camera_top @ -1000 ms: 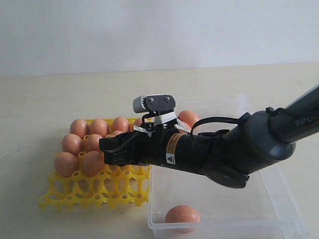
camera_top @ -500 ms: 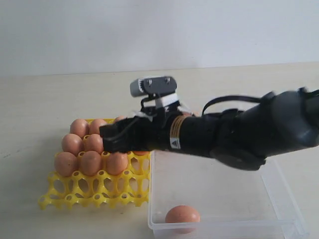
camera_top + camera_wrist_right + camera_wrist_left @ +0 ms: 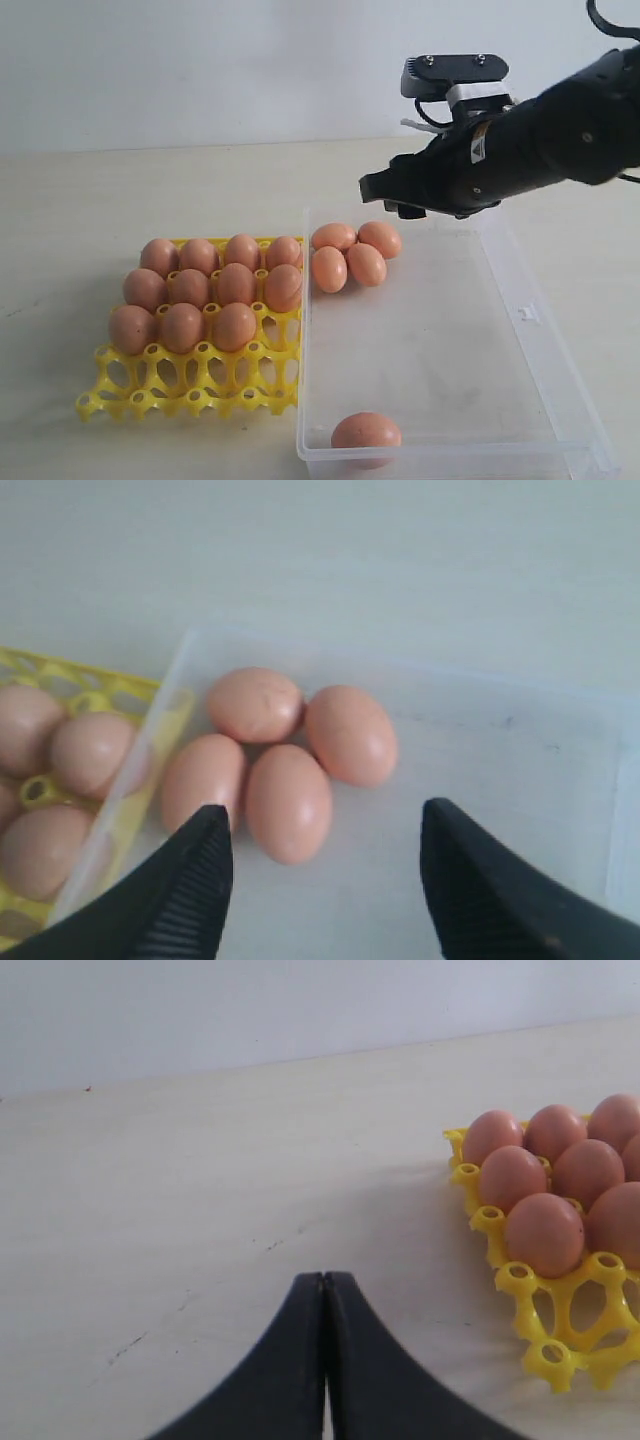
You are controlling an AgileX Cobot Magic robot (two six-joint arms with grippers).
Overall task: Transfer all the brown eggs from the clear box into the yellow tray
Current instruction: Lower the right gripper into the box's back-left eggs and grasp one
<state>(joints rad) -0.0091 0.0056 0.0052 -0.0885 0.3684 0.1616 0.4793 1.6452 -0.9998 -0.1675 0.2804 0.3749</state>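
Right wrist view shows the right gripper (image 3: 325, 815) with its two dark fingers spread wide and nothing between them. It hangs over the far left corner of the clear box (image 3: 500, 740), above a cluster of four brown eggs (image 3: 288, 802) that lie touching one another on the box floor.

In the exterior view this gripper (image 3: 385, 190) hovers above the box's far rim. Of the four eggs, the one nearest the corner (image 3: 331, 236) lies with its long axis left to right. Its neighbour (image 3: 380, 238) lies on a diagonal. The two nearer eggs (image 3: 329, 268) point roughly away from the camera.

A fifth egg (image 3: 366, 432) lies alone at the near left corner of the clear box (image 3: 450, 340), long axis along the near wall.

Just left of the box, on the pale table (image 3: 100, 200), sits the yellow tray (image 3: 200, 385). Eleven eggs (image 3: 188, 288) stand on end in its back three rows.

Left wrist view shows the left gripper (image 3: 325, 1290) with its fingers pressed together, empty, near a corner of the tray (image 3: 545, 1350).
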